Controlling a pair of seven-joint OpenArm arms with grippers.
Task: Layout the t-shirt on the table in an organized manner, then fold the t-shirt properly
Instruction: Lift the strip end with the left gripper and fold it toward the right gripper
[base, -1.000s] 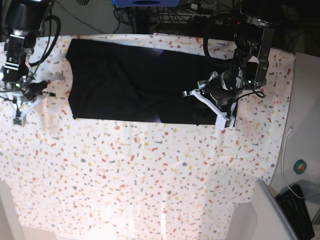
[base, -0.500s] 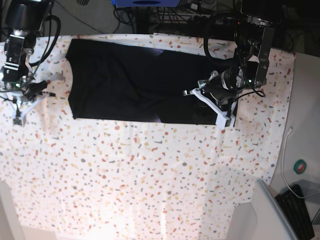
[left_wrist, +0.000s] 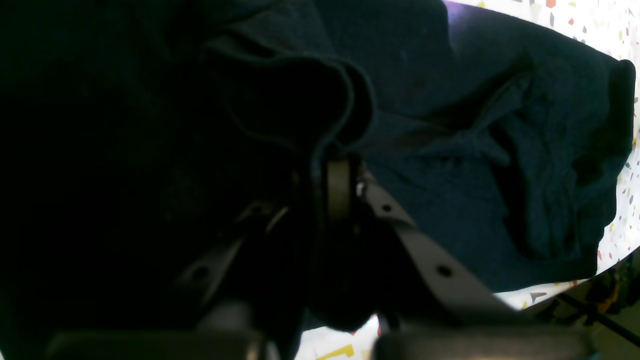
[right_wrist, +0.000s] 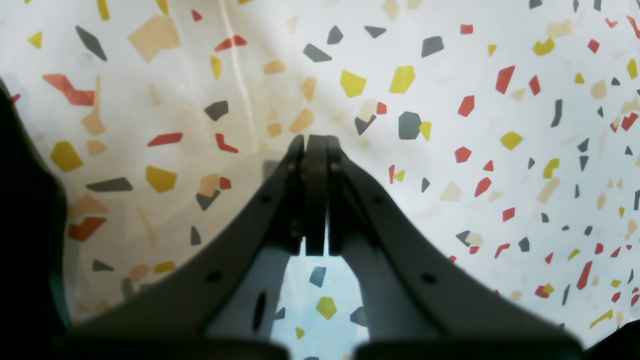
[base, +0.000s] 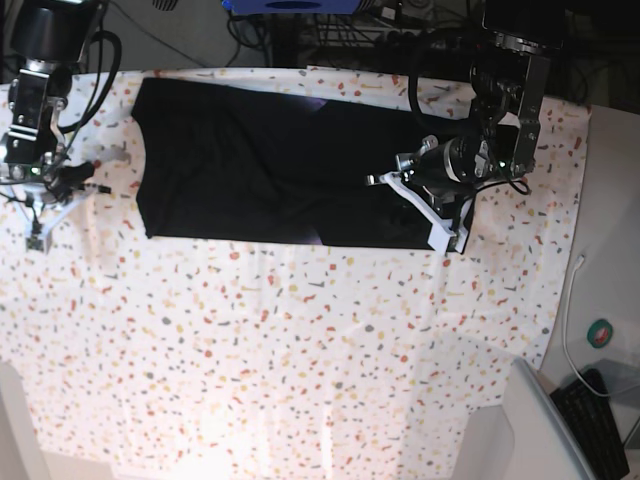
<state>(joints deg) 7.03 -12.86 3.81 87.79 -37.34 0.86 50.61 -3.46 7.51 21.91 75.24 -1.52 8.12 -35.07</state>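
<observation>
Pinching the t-shirt (base: 270, 170) edge with my left gripper (left_wrist: 335, 192), jaws clamped on a fold so I can drag it flat. Shirt's at 12 o'clock on the table (base: 300, 350). Right gripper (right_wrist: 315, 192) is closed on nothing, parked at 9 o'clock.

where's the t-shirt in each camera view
Base: the t-shirt lies across the far part of the table, with the left gripper at its right end.
Left wrist: it fills most of the frame, with a fold bunched at the gripper's pads.
Right wrist: its edge shows along the left side.
Shared landmark: the speckled tablecloth, seen in all three.
</observation>
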